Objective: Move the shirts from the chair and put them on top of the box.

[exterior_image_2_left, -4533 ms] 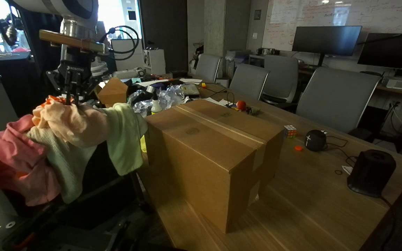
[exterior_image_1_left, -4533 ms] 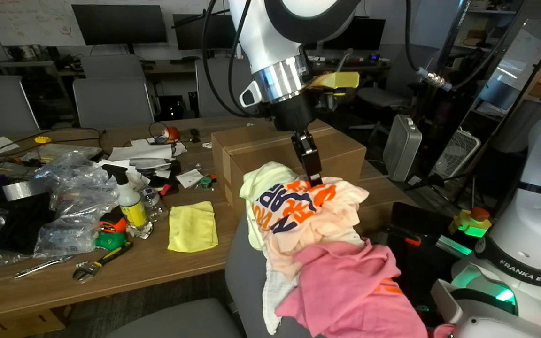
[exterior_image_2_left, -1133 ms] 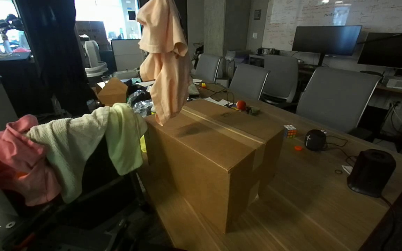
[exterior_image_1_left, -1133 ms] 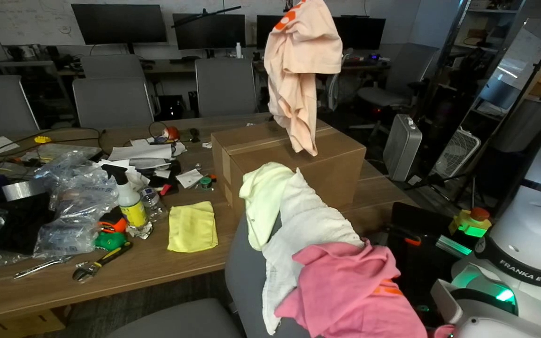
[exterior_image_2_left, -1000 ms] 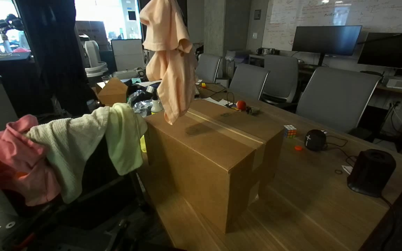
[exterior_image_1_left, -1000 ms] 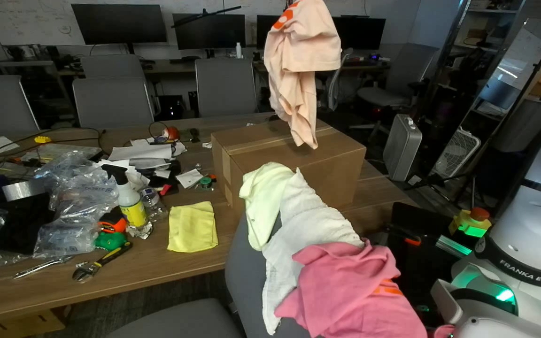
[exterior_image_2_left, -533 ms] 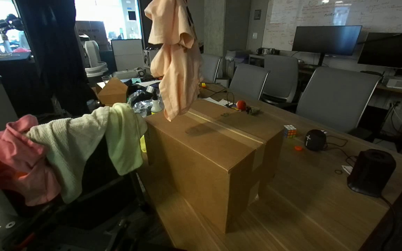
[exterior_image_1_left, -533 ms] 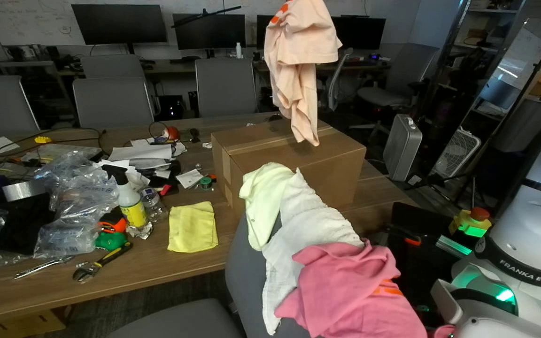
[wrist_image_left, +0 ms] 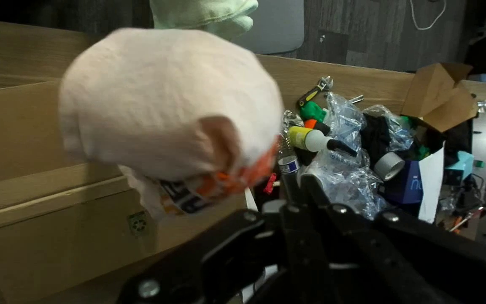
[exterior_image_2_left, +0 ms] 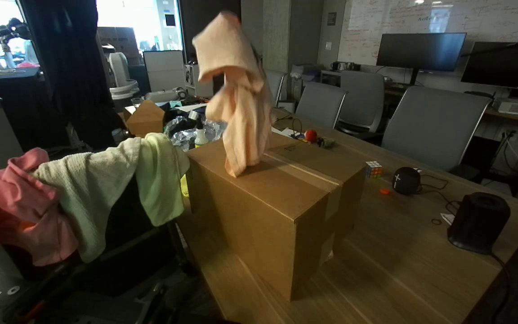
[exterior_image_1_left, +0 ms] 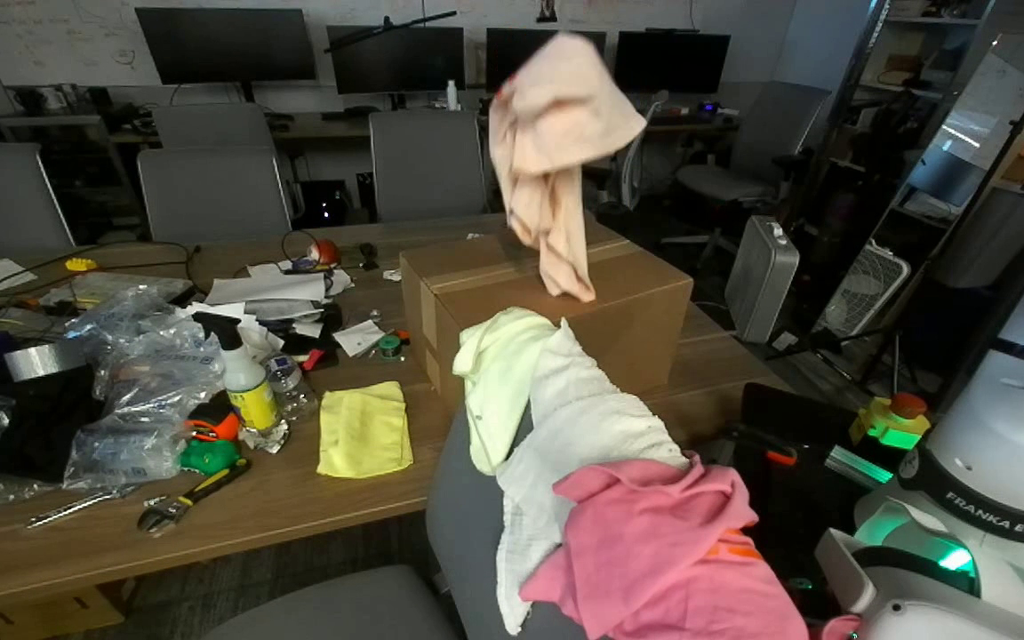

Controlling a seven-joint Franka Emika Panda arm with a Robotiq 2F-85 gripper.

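Observation:
The peach shirt [exterior_image_1_left: 565, 116] with orange print hangs in the air over the cardboard box [exterior_image_1_left: 556, 302]. Its lower tip is at or just above the box top in both exterior views [exterior_image_2_left: 241, 112]; I cannot tell if it touches. In the wrist view the blurred shirt [wrist_image_left: 163, 97] is left of my gripper [wrist_image_left: 300, 181], apart from the fingers. The fingertips show a small gap with nothing between them. The gripper is out of frame in both exterior views. A pink shirt [exterior_image_1_left: 654, 542], a white cloth [exterior_image_1_left: 583, 409] and a pale green cloth [exterior_image_1_left: 499, 373] lie over the grey chair [exterior_image_1_left: 463, 507].
The box stands on the wooden table [exterior_image_2_left: 403, 243], close to the chair. A spray bottle [exterior_image_1_left: 248, 382], plastic bags [exterior_image_1_left: 148, 382], a yellow cloth [exterior_image_1_left: 364, 430] and tools lie along the table. A puzzle cube [exterior_image_2_left: 373, 169] and black speakers [exterior_image_2_left: 478, 223] stand beyond the box.
The peach shirt was lifted off the chair and carried over the box. In the last half second it dropped lower, and its top is loose from my gripper. The other cloths have not moved.

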